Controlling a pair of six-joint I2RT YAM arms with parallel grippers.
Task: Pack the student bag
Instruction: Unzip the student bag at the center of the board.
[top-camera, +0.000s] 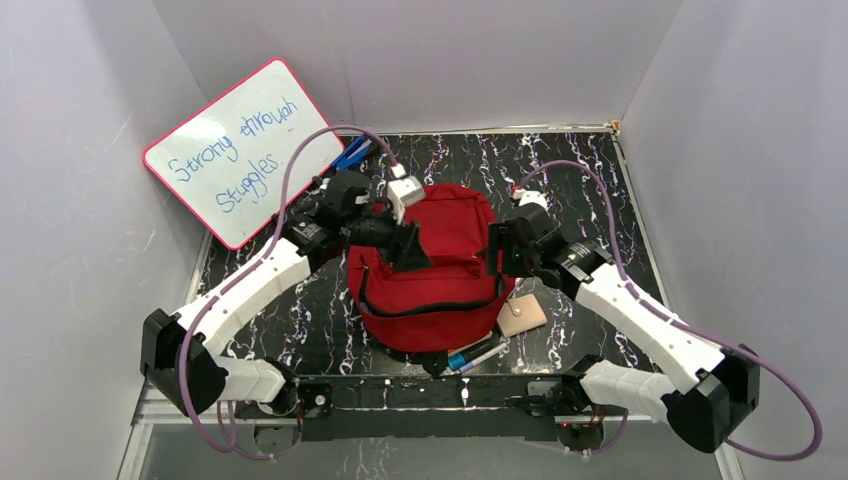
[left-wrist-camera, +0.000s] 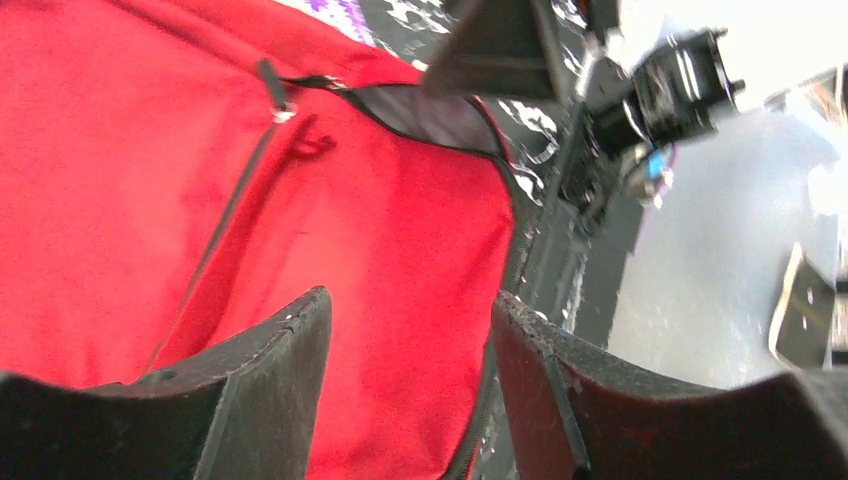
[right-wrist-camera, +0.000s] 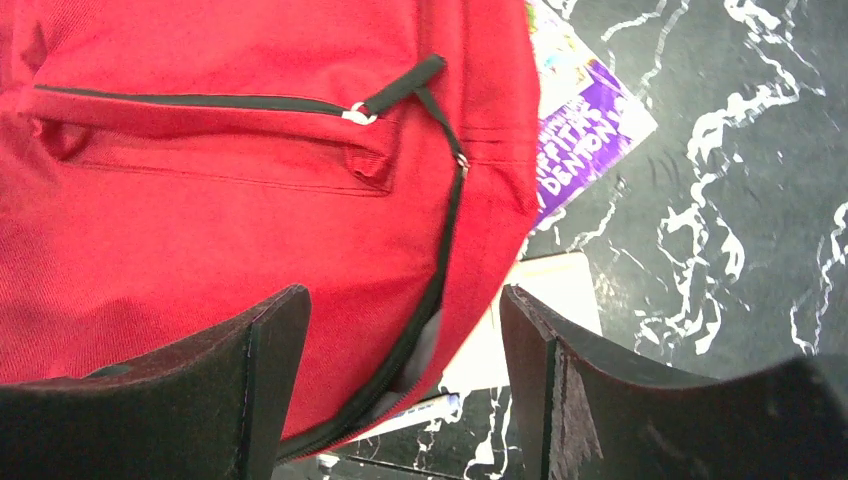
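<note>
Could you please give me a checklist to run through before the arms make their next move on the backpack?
1. Left gripper free to grasp: ok, jaws apart above the red fabric.
2. Right gripper free to grasp: ok, jaws apart at the bag's edge.
3. Student bag within reach of both arms: ok, it lies between them.
4. Main zipper open wide enough for loading: cannot tell; grey lining shows along it, but the width of the gap is unclear.
5. Wallet packed: not ok, it lies on the table beside the bag.
6. Pens packed: not ok, they lie on the table at the bag's near edge.
</note>
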